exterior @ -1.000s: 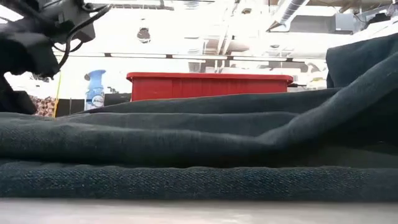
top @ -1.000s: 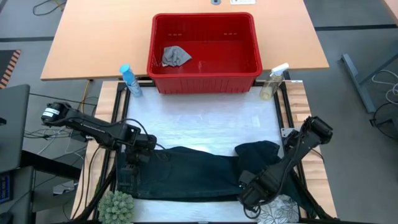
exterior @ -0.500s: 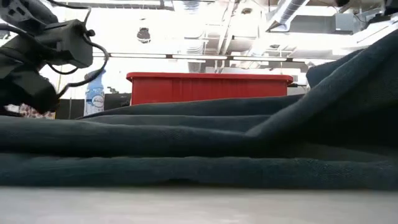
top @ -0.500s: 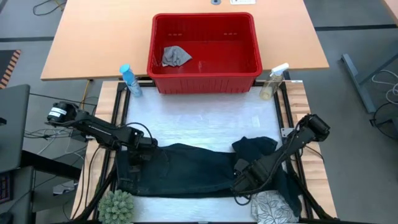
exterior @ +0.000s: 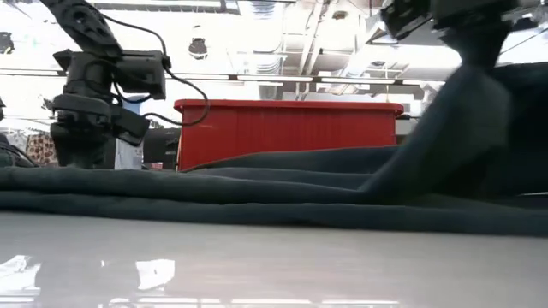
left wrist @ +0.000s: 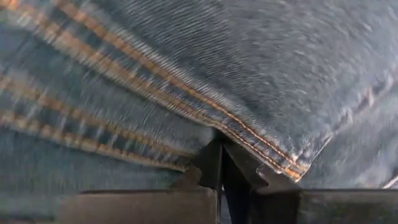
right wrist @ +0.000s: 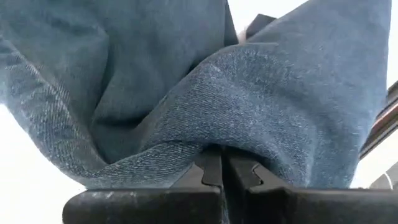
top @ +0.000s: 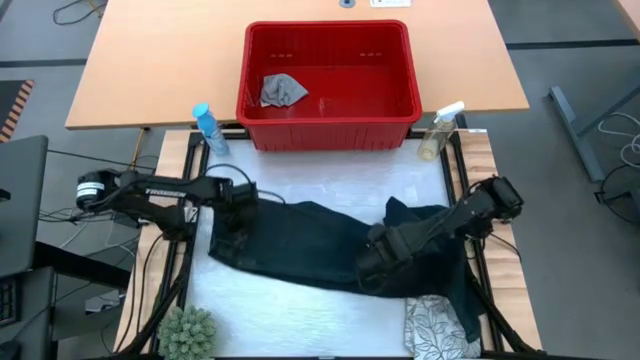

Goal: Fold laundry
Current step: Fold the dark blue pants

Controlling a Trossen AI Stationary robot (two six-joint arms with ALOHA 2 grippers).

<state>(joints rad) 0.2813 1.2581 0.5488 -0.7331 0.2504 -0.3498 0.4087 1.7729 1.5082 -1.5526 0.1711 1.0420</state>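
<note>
Seen from above, a pair of dark jeans (top: 310, 250) lies across a white work mat (top: 330, 185) in front of the robot, spread slantwise from the left side toward the right. Both arms hold it. The left gripper (top: 238, 193) is clamped tight on a stitched seam at the jeans' left end; its own camera shows the two fingers (left wrist: 214, 168) pinched together over orange stitching. The right gripper (top: 372, 262) is likewise pinched closed on a thick fold of denim near the right middle, and the level view shows that fold lifted off the mat while the rest lies flat.

A white cloth with grey leaf print (top: 432, 328) sits at the mat's near right corner, partly under the jeans' edge. A small grey cloth (top: 282, 90) lies inside a red basket (top: 405, 75) on the wooden table (top: 150, 70) beyond the mat. A blue spray can (top: 208, 128) and a pale spray bottle (top: 440, 130) stand beside the basket, and a small green plant (top: 188, 332) sits at the near left corner.

The step appears to be dragging the whole jeans away from the mat's near edge to straighten them. To do it well, both arms should probably travel together at matched height and pace, keeping the denim taut between them so no bunching forms, and keeping clear of the leaf-print cloth. The grips should hold firm until the jeans lie straight.
</note>
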